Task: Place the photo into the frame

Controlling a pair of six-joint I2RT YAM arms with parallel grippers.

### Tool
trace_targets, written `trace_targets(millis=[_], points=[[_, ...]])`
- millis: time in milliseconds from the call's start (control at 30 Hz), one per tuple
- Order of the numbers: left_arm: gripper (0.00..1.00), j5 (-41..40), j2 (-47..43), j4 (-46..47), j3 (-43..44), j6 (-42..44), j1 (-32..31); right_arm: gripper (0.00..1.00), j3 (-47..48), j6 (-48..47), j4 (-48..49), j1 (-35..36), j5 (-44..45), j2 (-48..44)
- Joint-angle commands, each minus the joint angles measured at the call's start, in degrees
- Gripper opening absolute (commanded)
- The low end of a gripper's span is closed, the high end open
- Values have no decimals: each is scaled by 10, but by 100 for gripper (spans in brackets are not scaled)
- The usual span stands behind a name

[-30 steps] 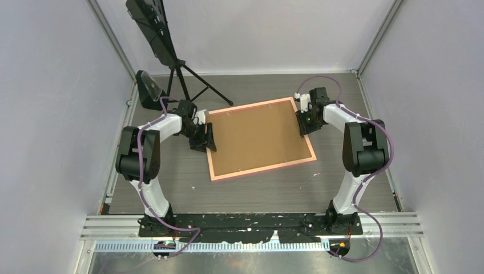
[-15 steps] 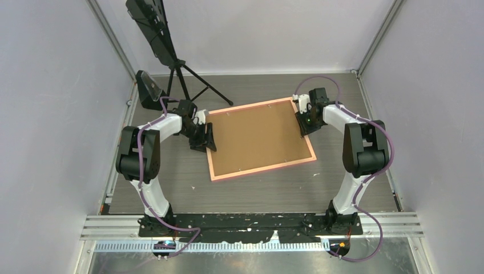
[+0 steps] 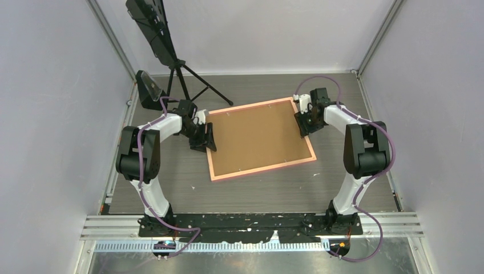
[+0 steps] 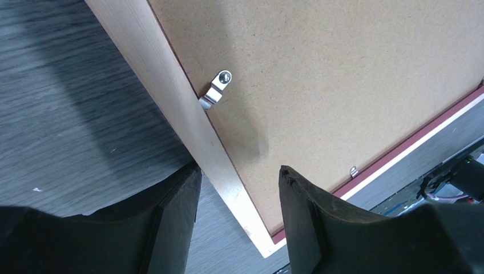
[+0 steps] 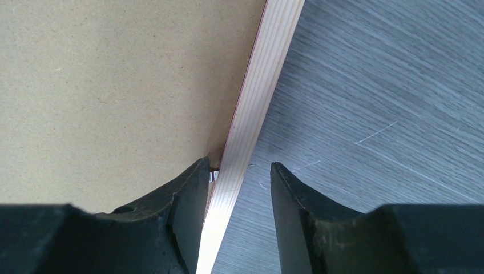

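Observation:
The frame [image 3: 262,167] lies face down on the table, its salmon-pink rails around a brown backing board [image 3: 257,137]. The photo is hidden. My left gripper [image 3: 209,138] stands open astride the left rail [image 4: 160,74]: one finger is over the table, the other over the board [image 4: 342,68], near a metal clip [image 4: 217,88]. My right gripper [image 3: 303,123] is open astride the right rail [image 5: 268,68]. Its inner finger [image 5: 188,194] rests against the rail's inner edge at a small clip [image 5: 214,175]. The outer finger [image 5: 291,200] stands off the rail over the table.
A black tripod [image 3: 185,80] with a dark panel on it stands at the back left, close behind the left arm. A black angled holder [image 3: 147,88] sits next to it. Grey walls close in the table on the left, right and back.
The right gripper's jaws have spread wider around the right rail. The left arm and the frame have not moved.

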Motion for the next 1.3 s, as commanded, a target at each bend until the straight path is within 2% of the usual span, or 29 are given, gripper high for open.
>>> trace_targets(millis=[0,267,500,700,1000,1267], points=[[57,-10,22,13,-3,16,-7,51,4,10,-5,-1,-9,-47],[54,-4,26,13,-3,17,-7,59,24,40,12,0,-42,-72],[33,6,36,11,-1,14,-9,64,89,63,38,6,-63,-43],[23,10,37,5,3,18,-18,64,126,78,43,16,-74,-14],[1,2,34,-13,20,39,-63,64,149,47,43,30,-88,9],[0,-1,33,-22,26,49,-73,67,223,-8,38,54,-72,79]])
